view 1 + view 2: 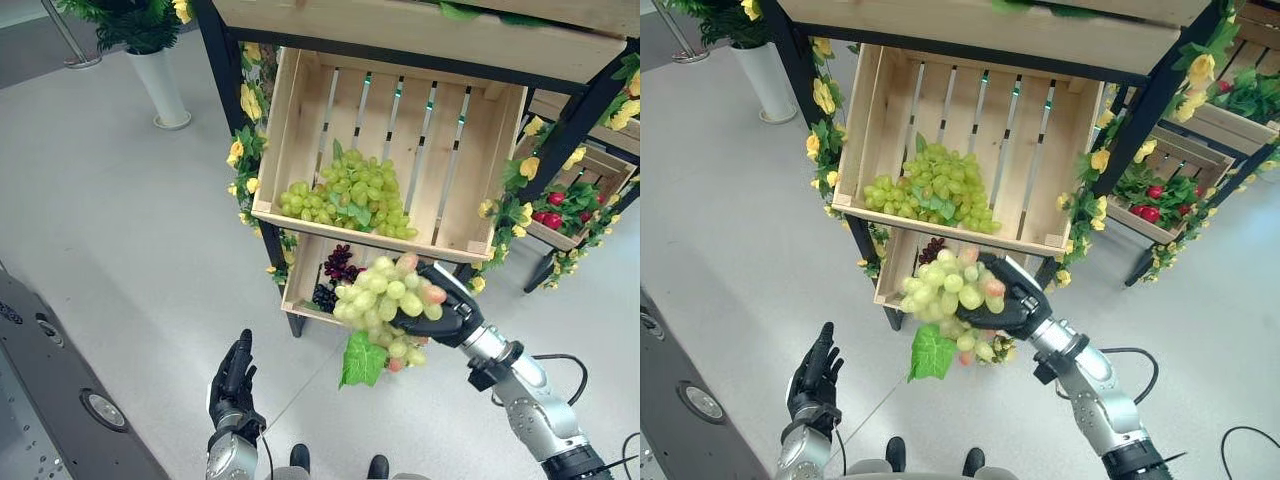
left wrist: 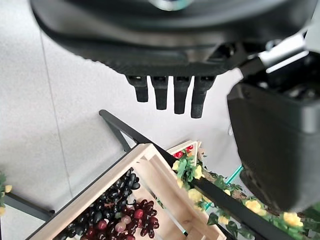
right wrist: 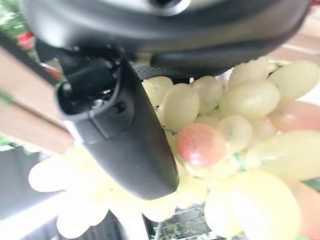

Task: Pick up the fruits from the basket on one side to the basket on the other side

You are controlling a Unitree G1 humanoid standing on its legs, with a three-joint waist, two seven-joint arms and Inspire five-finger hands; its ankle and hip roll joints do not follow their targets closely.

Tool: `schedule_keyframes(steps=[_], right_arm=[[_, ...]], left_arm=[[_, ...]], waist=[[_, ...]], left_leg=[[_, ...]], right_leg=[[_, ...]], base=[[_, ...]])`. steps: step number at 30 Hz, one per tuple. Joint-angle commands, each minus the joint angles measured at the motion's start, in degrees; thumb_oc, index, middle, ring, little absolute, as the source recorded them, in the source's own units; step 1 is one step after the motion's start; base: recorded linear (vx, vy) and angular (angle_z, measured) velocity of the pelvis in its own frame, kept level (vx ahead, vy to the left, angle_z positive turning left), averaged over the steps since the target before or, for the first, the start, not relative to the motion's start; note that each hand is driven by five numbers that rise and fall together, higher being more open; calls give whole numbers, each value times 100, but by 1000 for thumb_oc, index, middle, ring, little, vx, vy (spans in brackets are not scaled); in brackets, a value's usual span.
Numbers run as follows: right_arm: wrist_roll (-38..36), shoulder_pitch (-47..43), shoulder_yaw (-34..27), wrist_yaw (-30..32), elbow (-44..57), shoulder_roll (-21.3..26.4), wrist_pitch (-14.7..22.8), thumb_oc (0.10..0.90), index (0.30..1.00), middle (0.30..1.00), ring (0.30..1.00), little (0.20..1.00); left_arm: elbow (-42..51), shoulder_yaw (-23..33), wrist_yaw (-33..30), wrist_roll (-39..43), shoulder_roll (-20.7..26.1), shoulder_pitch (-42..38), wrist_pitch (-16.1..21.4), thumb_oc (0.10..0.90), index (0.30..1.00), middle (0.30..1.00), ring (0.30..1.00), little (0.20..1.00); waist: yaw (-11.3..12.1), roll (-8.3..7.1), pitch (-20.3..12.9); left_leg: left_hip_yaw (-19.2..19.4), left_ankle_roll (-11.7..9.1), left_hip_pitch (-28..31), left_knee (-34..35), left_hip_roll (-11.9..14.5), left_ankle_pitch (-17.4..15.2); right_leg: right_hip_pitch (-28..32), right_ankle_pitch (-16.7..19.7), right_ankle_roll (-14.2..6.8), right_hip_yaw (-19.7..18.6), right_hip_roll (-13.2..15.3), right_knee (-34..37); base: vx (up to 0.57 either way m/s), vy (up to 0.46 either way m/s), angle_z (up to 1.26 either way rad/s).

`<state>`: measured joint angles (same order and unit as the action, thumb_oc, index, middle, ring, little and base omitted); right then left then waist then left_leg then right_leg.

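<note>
Grapes (image 1: 385,300), a green bunch clenched in my right hand (image 1: 445,318) just below the upper crate (image 1: 475,150), could snag its front rim and tear loose; my left hand (image 1: 232,380) hangs slack.

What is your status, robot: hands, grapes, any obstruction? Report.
Right hand shut on green grape bunch, held in front of lower crate. Left hand open, idle, low. Upper crate holds another green bunch. Nothing blocking.
</note>
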<state>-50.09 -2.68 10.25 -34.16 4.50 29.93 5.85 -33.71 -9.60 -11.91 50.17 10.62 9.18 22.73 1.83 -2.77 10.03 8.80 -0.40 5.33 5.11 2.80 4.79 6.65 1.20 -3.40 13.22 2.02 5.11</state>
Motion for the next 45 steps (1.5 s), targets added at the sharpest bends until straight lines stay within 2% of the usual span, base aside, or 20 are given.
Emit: schedule_keyframes(steps=[1,6,7,9,12,17,20,25,29,34,37,45], right_arm=[[-908,-1091,-537,132,585,20,310,400,300,300,300,300],[-835,-1749,-666,633,642,288,203,400,300,300,300,300],[-961,-2017,-721,890,663,482,60,400,300,300,300,300],[-983,-2215,-753,1077,579,578,-3,400,300,300,300,300],[-1050,-2913,-724,1633,-12,912,-133,400,300,300,300,300],[-1106,-3936,-557,2162,-1202,1393,-259,400,300,300,300,300],[-1248,-4335,-410,2297,-1703,1663,-327,400,300,300,300,300],[-1175,-5383,24,2645,-3289,2056,-725,400,300,300,300,300],[-1003,-5981,382,2755,-4197,2112,-950,400,300,300,300,300],[-112,-6659,898,3036,-5177,2057,-1146,400,300,300,300,300],[290,-6951,1101,2996,-5645,2036,-1216,400,300,300,300,300],[827,-7137,1359,2793,-6118,1766,-1264,400,300,300,300,300]], left_arm=[[-105,-34,303,-252,282,-452,287,800,900,900,900,900],[-244,-93,387,-222,305,-499,218,800,900,900,900,900],[-323,-120,431,-179,311,-509,238,800,900,900,900,900],[-367,-147,454,-158,313,-515,249,800,900,900,900,900],[-428,-252,459,-187,285,-520,265,800,900,900,900,900],[-389,-417,434,-201,365,-439,260,800,900,900,900,900],[-444,-428,462,-199,386,-433,268,800,900,900,900,900],[-499,-479,533,-142,499,-451,174,800,900,900,900,900],[-559,-517,582,-147,508,-475,172,800,900,900,900,900],[-642,-547,642,-159,477,-448,200,800,900,900,900,900],[-692,-544,672,-151,434,-447,254,800,900,900,900,900],[-757,-482,733,-146,348,-455,288,800,900,900,900,900]], waist=[[14,-131,-382],[19,-160,-423],[28,-174,-451],[38,-187,-467],[107,-231,-529],[275,-283,-603],[341,-299,-632],[543,-339,-688],[663,-353,-695],[814,-365,-680],[864,-361,-676],[982,-329,-646]], left_leg=[[-174,79,204,-11,-300,-1036],[-165,50,233,-11,-274,-1068],[-161,42,242,-11,-268,-1075],[-156,37,253,-11,-265,-1082],[-165,23,292,-11,-263,-1103],[-248,-1,348,-14,-257,-1139],[-296,-12,375,-11,-260,-1145],[-426,-49,432,-11,-262,-1154],[-494,-73,446,-11,-263,-1145],[-614,-84,454,-11,-275,-1116],[-648,-90,451,-11,-281,-1102],[-752,-92,409,-11,-293,-1057]], right_leg=[[83,-275,-88,-265,82,-11],[99,-291,-74,-290,65,-11],[101,-291,-78,-291,67,-11],[104,-289,-82,-289,69,-11],[138,-300,-84,-264,66,-11],[214,-331,-87,-200,65,-11],[249,-341,-82,-167,64,-11],[346,-370,-58,-26,80,-11],[396,-390,-36,71,89,-11],[447,-396,-3,173,94,-11],[463,-409,15,209,97,-11],[482,-420,35,323,129,-11]], base=[[0,0,0],[4,6,0],[22,40,-1],[16,33,0],[19,38,0],[30,33,0],[28,11,1],[37,8,4],[4,0,2],[17,-1,10],[8,10,15],[-4,4,2]])
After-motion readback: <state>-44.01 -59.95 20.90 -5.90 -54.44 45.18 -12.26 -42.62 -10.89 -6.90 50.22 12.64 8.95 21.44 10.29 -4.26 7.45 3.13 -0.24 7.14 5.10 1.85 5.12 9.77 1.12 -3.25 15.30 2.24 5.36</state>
